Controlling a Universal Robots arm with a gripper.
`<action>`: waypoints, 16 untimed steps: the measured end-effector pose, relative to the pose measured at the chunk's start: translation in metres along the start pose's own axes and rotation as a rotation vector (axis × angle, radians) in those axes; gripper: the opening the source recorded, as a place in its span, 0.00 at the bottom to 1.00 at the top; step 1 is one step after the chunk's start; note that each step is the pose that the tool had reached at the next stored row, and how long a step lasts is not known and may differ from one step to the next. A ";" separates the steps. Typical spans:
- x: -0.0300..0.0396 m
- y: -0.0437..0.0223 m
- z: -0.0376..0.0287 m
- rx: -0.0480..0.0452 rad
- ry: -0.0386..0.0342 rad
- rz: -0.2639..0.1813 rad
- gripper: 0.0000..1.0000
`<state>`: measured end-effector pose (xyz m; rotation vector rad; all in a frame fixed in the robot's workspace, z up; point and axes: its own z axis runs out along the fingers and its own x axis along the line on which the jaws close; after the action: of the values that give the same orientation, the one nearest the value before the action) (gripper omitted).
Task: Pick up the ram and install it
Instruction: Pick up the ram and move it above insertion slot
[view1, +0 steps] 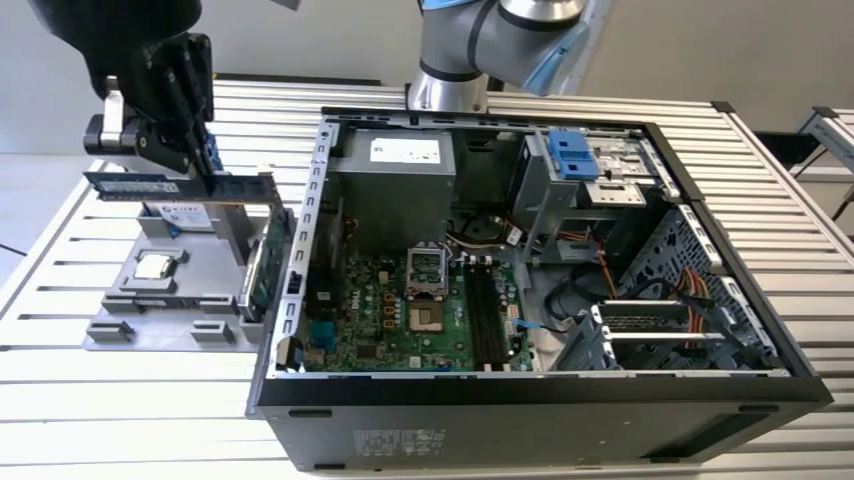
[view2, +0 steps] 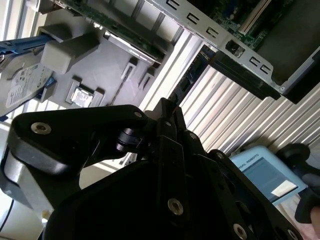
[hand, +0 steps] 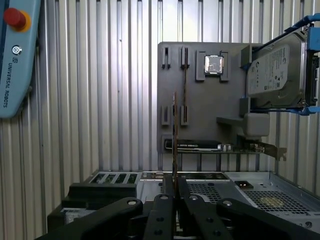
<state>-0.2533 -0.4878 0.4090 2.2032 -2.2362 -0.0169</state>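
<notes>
**Item: ram stick held in gripper, beside open computer case**

1 arm, its base standing at the far side of the slatted table, behind the case. The wrist hangs at the exterior view's far left, with the gripper pointing straight down.

Gripper: 2 fingers closed tight on the ram. The first wrist view shows the board edge-on, a thin line pinched between them.

Ram: dark blue with a pale sticker, held level with its long edge horizontal. It sits over the near end of the gray fixture, to the exterior view's left of the computer case, outside its wall.

Fixture contents:
- 1 silver hard drive with blue clips
- 1 processor chip in its pocket
- 1 green expansion card standing on edge next to the case

Case: lying open, motherboard exposed.

Also present: 1 pale-blue teach pendant with a red button, lying on the table.
</notes>
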 end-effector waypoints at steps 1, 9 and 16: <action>0.0000 -0.0007 -0.0002 0.0000 0.0000 0.000 0.00; -0.0001 -0.0055 -0.0014 -0.0001 0.0000 0.000 0.00; -0.0001 -0.0095 -0.0024 0.0000 -0.0001 0.000 0.00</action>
<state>-0.2438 -0.4878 0.4113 2.2032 -2.2362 -0.0170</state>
